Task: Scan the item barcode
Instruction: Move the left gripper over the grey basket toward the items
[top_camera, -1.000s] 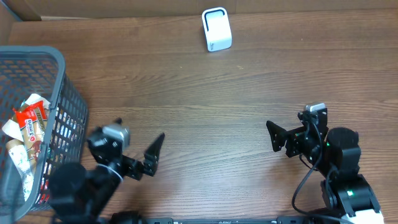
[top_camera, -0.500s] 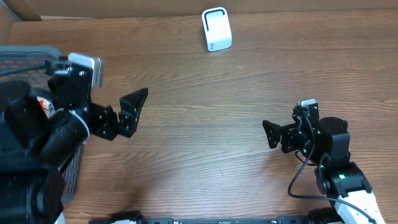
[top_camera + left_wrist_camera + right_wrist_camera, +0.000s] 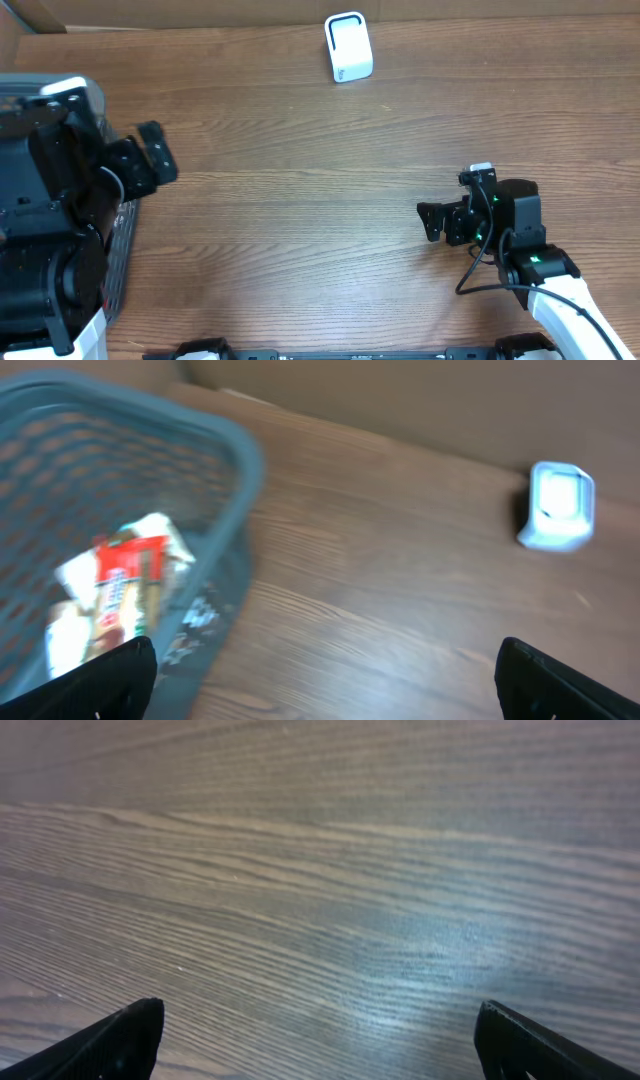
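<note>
Moved since the earlier overhead frames: left arm, which had stood at the lower left of the frame, then swung up with its fingers reaching toward the centre; it now sat drawn back against the left edge, its bulk covering most of the basket. Right arm had crept slightly leftward at the lower right.

Item 1. Left gripper (image 3: 148, 165): jaws spread wide, nothing between them. In the left wrist view only the two dark fingertips showed, at the bottom corners, with bare wood and basket between them.

Item 2. Right gripper (image 3: 428, 222): jaws likewise parted wide and empty, pointing left across the table. The right wrist view showed only wood grain between its two fingertips.

Item 3. Basket (image 3: 225, 455): grey-blue plastic mesh, at the left of the left wrist view; in the overhead view only a strip of its wall showed beneath the left arm.

Item 4. Red-and-white packet (image 3: 125, 585): lay inside the basket among other pale wrappers, blurred; no barcode could be made out. Neither gripper touched it.

Item 5. White scanner (image 3: 348, 47): small boxy unit, upright at the top centre of the overhead frame, also seen at the upper right of the left wrist view. It stood well apart from both grippers and from the basket.

Item 6. Table (image 3: 300, 150): dark brown wood grain, with cardboard-coloured panels along its far edge
</note>
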You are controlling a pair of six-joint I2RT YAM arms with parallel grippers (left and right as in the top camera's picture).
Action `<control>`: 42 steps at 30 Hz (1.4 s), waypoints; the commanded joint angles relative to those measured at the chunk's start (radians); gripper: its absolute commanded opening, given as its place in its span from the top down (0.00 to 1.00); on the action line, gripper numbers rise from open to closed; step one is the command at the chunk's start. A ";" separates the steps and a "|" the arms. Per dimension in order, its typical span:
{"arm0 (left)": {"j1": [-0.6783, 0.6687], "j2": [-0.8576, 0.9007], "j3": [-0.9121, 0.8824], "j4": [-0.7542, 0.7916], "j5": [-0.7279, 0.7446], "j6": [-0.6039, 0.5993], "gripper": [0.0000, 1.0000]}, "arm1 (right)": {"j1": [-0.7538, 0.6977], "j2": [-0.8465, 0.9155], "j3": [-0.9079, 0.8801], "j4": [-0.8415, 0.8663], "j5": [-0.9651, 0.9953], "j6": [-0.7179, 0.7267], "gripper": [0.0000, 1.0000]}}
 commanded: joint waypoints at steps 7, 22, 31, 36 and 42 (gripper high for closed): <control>0.181 -0.001 0.025 -0.001 -0.048 -0.078 0.00 | 0.004 0.055 0.021 0.028 -0.020 0.004 0.00; 0.416 0.034 0.025 -0.037 0.044 -0.023 0.00 | -0.032 -0.274 0.014 -0.019 0.028 0.000 0.00; 0.559 0.090 0.025 -0.014 0.082 -0.039 0.00 | -0.122 -0.609 -0.026 -0.190 0.108 0.001 0.00; 0.573 0.151 0.025 -0.013 0.083 -0.038 0.00 | -0.122 -0.618 -0.027 -0.220 0.108 0.000 0.00; 0.573 0.212 0.025 -0.011 0.082 -0.038 0.02 | -0.122 -0.614 -0.027 -0.220 0.108 0.000 0.00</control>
